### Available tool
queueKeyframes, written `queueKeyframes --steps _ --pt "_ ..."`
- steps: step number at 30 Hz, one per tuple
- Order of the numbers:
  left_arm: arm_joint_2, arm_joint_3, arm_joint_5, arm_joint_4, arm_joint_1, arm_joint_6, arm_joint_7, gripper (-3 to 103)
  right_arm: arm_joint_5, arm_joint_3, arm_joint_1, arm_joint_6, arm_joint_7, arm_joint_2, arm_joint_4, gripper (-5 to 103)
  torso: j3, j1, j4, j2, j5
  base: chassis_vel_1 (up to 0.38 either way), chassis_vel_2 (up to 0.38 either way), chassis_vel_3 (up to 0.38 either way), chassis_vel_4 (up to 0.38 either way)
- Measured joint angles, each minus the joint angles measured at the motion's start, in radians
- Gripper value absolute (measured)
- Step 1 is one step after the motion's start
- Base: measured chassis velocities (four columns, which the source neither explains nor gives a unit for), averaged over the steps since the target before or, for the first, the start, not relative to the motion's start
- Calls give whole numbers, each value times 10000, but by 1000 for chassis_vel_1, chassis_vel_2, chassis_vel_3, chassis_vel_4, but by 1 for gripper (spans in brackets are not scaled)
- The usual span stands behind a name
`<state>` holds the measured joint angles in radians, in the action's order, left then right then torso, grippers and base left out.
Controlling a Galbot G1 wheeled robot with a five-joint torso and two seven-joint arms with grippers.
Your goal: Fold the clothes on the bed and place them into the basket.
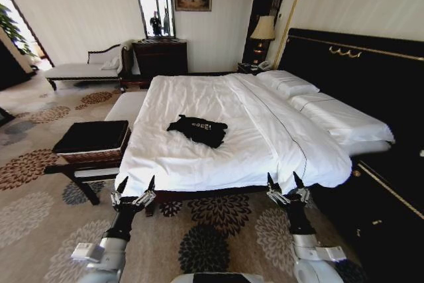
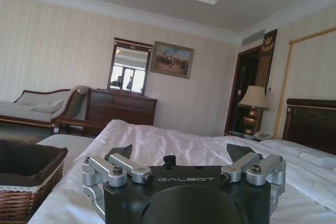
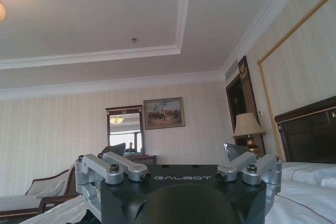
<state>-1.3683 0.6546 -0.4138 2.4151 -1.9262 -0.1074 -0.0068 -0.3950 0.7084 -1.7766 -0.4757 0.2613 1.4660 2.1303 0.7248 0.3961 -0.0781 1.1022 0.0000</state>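
- Bed [image 1: 199,164], one: very wide, white duvet, black headboard with gold trim running along the 3 o'clock side. It fills the middle of the head view, its near edge just beyond both tools.
- Pillows, two: white, laid side by side against the headboard, at about 2 o'clock from the shirt.
- Black T-shirt [image 1: 199,130], one: crumpled in a loose heap on the duvet near the bed's middle, white chest lettering uppermost. Not yet folded; it lies well apart from both tools, at roughly 12 o'clock from the gap between them.
- Wicker basket [image 1: 93,138], one: brown woven, black fabric lining, standing at 9 o'clock from the shirt, just beside the bed's edge. I judge it is set there so a folded shirt has a short carry.
- Left tool [image 1: 136,185], one: fingers spread wide, holding nothing, raised at the bed's near edge at about 7 o'clock from the shirt. In its own wrist view the left tool [image 2: 179,153] points across the duvet.
- Right tool [image 1: 286,181], one: likewise wide and empty, at about 5 o'clock from the shirt; its wrist view shows the right tool [image 3: 178,153] aimed toward the far wall and ceiling.
- Both tools stand level and apart, which reads as a ready stance for a two-armed reach.
- Task standing: fold and deposit both appear outstanding.
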Motion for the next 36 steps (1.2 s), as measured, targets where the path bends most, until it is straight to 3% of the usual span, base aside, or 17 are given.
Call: queueKeyframes --steps 4,10,23,36 --pt "-93 -65 -630 186 52 343 0 100 116 -61 16 -6 0 0 -69 100 -1 -2 3 1 -1 -42 82 61 -64" --pt "-64 10 -681 184 75 422 5 100 119 -73 193 -29 -13 58 -314 100 -1 -2 3 1 1 -171 169 162 -132" --pt "-337 -78 -184 286 -136 223 20 100 57 -36 264 -149 -14 19 -444 100 3 9 3 -2 0 -170 169 165 -157" --pt "-718 -139 332 547 -451 0 30 100 41 -244 469 -155 -69 -110 -468 100 -1 -4 3 2 -1 -111 15 103 -25"
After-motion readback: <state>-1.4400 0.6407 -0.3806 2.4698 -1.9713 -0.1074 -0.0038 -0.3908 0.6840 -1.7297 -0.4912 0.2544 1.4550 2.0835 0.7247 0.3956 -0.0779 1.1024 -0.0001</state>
